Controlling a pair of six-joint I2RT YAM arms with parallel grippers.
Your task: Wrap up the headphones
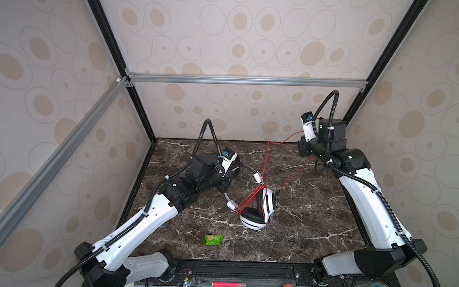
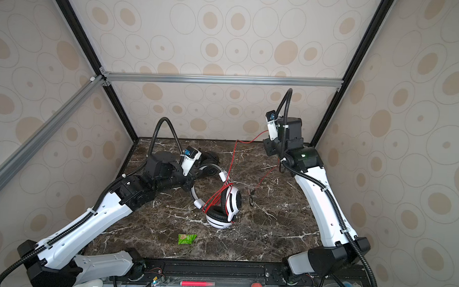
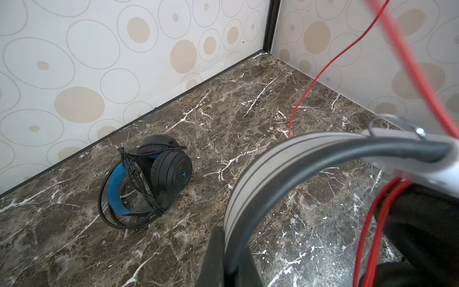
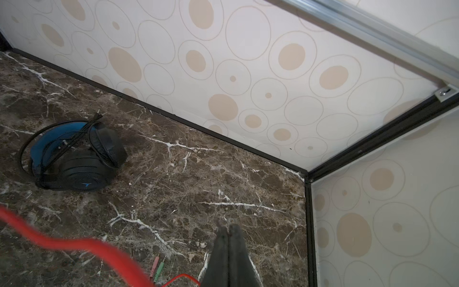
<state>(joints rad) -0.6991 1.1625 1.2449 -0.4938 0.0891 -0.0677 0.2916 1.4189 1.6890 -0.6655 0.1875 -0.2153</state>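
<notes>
Left gripper (image 3: pixel 228 251): clamped on the headband (image 3: pixel 273 159) of the white headset (image 1: pixel 257 213), pinning it low over the middle of the desk (image 1: pixel 312 218). The ear cups rest on the desk, toward the front and right of the grip.

Right gripper (image 4: pixel 228 231): fingers pressed together, raised near the back right corner, well apart from the headset. Red cable (image 1: pixel 283 139) climbs through the air from the headset to it in both top views, so I judge it pinched there, though the wrist view does not show the pinch itself. Several red turns already cross the headset between band ends and cups. Slack drops back to the desk; plugs (image 4: pixel 157 268) lie near the cups, to their right.

Black headset (image 3: pixel 149 179): behind the left arm by the back wall, cable bundled round it, looks done. Green wrapper (image 1: pixel 213 239) lies near the front edge.

Key relation: the headset lies left of and nearer than the right gripper, and its band arcs from back-left to front-right. The next turn, by my reckoning, means carrying cable across that axis. Right arm has the line; left only anchors. Risk: slack snagging on the cups.
</notes>
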